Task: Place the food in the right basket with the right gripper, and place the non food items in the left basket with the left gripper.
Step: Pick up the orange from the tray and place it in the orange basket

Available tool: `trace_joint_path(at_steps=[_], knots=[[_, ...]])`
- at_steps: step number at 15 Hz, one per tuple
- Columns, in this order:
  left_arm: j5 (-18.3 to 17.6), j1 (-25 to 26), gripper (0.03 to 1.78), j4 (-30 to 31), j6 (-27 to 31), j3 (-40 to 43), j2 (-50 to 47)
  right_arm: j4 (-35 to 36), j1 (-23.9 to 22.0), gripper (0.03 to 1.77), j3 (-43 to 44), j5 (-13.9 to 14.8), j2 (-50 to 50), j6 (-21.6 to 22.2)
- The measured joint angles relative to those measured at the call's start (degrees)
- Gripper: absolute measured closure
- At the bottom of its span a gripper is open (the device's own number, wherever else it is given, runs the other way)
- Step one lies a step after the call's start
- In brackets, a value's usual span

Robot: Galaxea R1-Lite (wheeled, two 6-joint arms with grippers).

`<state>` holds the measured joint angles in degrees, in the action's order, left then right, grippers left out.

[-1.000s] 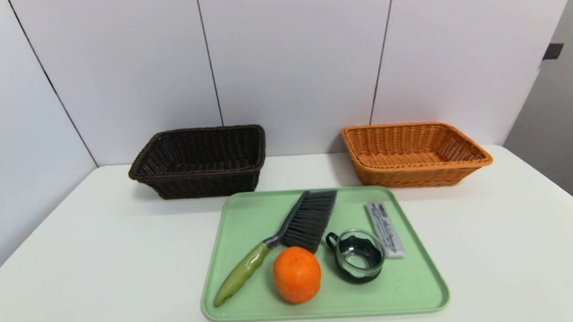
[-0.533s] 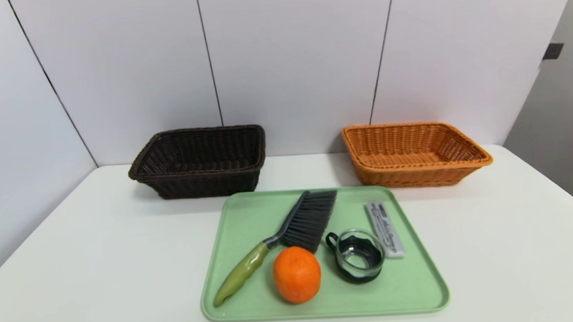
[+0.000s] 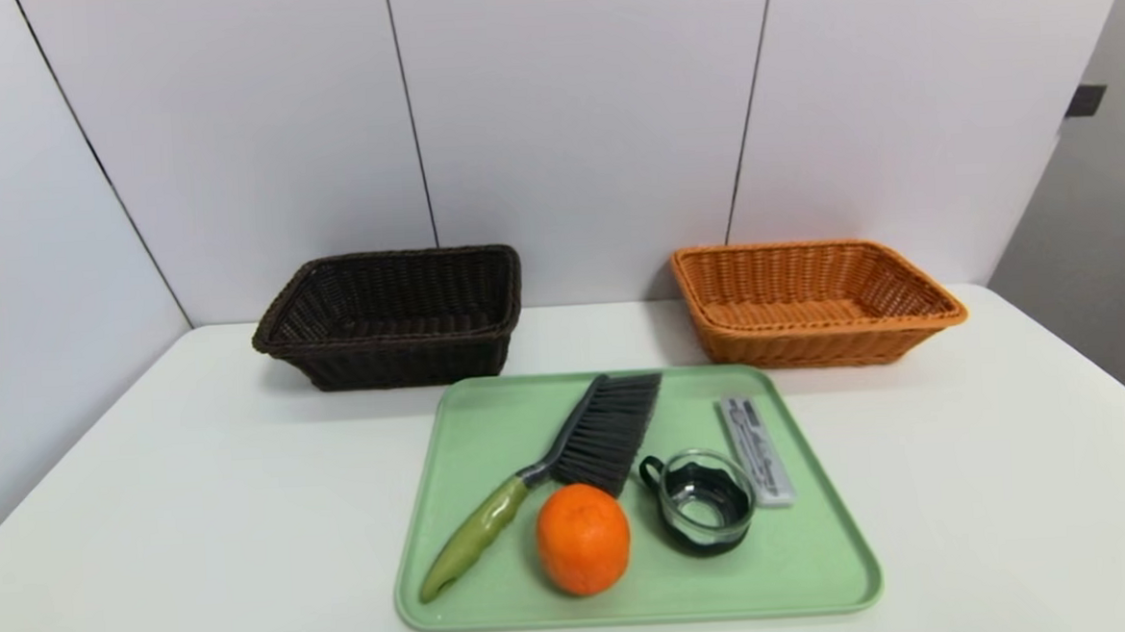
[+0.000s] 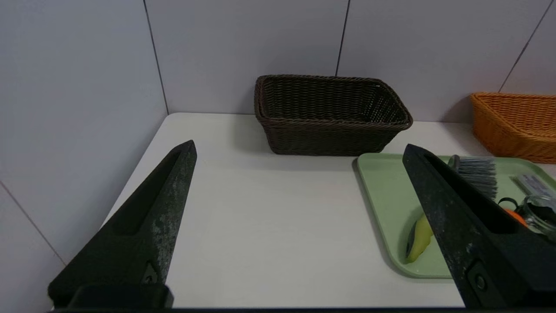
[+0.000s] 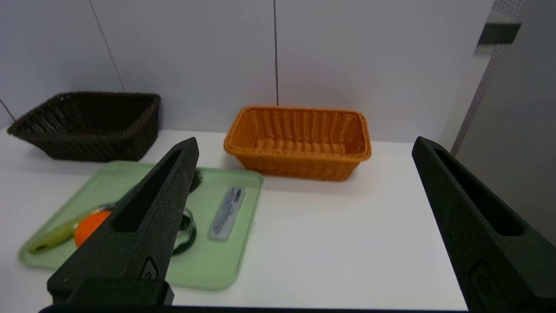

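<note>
An orange (image 3: 583, 538) lies at the front of a green tray (image 3: 817, 572). Beside it are a green-handled brush (image 3: 551, 471), a small glass cup (image 3: 706, 513) with a dark handle, and a grey flat packet (image 3: 755, 436). The dark brown left basket (image 3: 391, 316) and the orange right basket (image 3: 812, 301) stand empty at the back. Neither arm shows in the head view. My left gripper (image 4: 298, 150) hangs open over bare table left of the tray. My right gripper (image 5: 305, 143) hangs open over bare table right of the tray. Nothing is between either pair of fingers.
The white table (image 3: 150, 530) meets a panelled wall at the back and on the left. A grey cabinet side (image 5: 512, 130) stands past the table's right edge.
</note>
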<state>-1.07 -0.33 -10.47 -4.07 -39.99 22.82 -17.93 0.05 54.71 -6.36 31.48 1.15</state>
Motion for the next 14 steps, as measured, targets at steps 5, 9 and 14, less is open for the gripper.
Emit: trace_joint_path(at_steps=[5, 9, 14], knots=[[-2.62, -0.16, 0.12, -0.79, 0.00, -10.64, 16.76, -9.79, 2.43, 0.10, 32.80, -0.72, 22.76, 3.32], [-3.04, -1.88, 0.12, -2.47, 1.43, -14.31, 26.16, -23.49, 11.85, 0.10, 53.86, 4.89, 39.28, 3.97], [-0.55, -8.46, 0.12, -10.08, 1.49, -14.37, 30.67, -28.40, 37.27, 0.10, 56.92, 23.14, 52.75, 10.03]])
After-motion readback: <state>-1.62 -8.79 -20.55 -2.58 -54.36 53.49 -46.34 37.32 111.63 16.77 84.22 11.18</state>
